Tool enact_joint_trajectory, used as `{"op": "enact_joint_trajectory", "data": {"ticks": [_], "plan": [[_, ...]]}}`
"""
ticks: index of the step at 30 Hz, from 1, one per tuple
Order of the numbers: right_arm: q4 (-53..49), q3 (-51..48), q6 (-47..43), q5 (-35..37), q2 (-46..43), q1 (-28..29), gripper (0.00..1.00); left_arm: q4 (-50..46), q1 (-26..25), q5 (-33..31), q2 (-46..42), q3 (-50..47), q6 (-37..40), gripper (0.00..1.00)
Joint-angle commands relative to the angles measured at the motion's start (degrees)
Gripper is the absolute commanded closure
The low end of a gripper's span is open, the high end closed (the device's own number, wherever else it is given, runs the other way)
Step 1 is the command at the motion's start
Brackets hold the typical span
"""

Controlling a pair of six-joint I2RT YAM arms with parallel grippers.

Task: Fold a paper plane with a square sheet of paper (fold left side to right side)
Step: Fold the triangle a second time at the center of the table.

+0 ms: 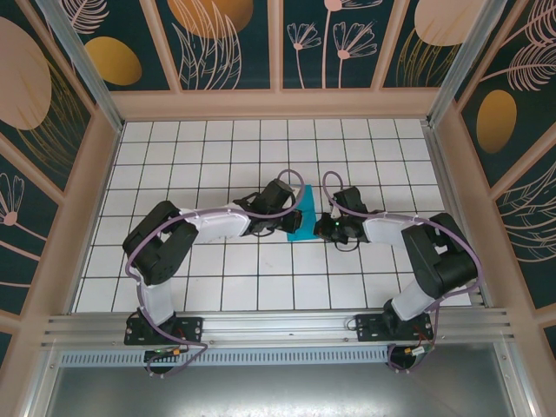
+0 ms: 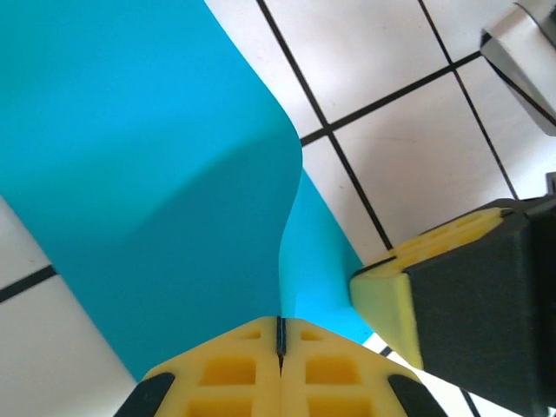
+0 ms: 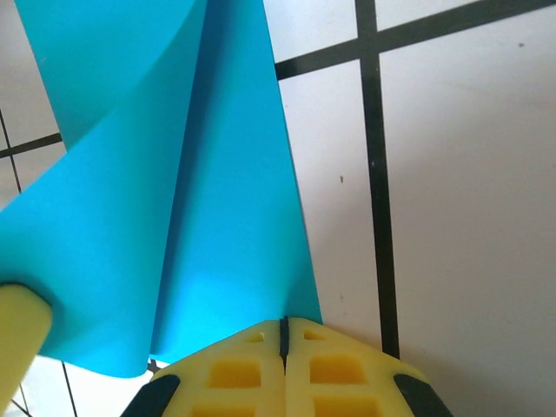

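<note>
Seen from above, the left claw (image 1: 293, 211) reaches in from the left to the middle of the white tiled counter (image 1: 217, 148). There the square sheet of paper (image 1: 304, 219) appears as a small cyan patch, largely covered by the two wrists. What is covered there is laid open in the left wrist view. The yellow pads (image 2: 234, 373) are pressed together, and a raised fold of the sheet runs straight down into the seam between them, so this claw is clamped on the paper. The sheet is seen curling up off the tiles, with a broad flap bowed over a narrower strip beneath it. At the right of that view, a yellow pad of the other claw is found just beside the sheet's edge.

From above, the right claw (image 1: 321, 228) is seen coming in from the right, its tip near the left one's. In its own wrist view the pads (image 3: 330, 373) are likewise closed, with the sheet's lower corner drawn into their seam. The paper is shown there in two overlapping layers with a shaded crease between them. How much of the sheet rests on the counter cannot be told from overhead.
</note>
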Motion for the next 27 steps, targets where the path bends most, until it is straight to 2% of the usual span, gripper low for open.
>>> {"op": "enact_joint_trajectory", "data": {"ticks": [1, 27], "plan": [[-5.3, -0.3, -1.8, 4.2, 2.3, 0.1, 1.00, -2.0, 1.1, -0.4, -0.5, 1.0, 2.7, 1.00], [-7.1, 0.4, -2.7, 4.6, 2.2, 0.1, 1.00, -3.8, 2.5, -5.1, 6.1, 4.7, 7.0, 1.00]]}}
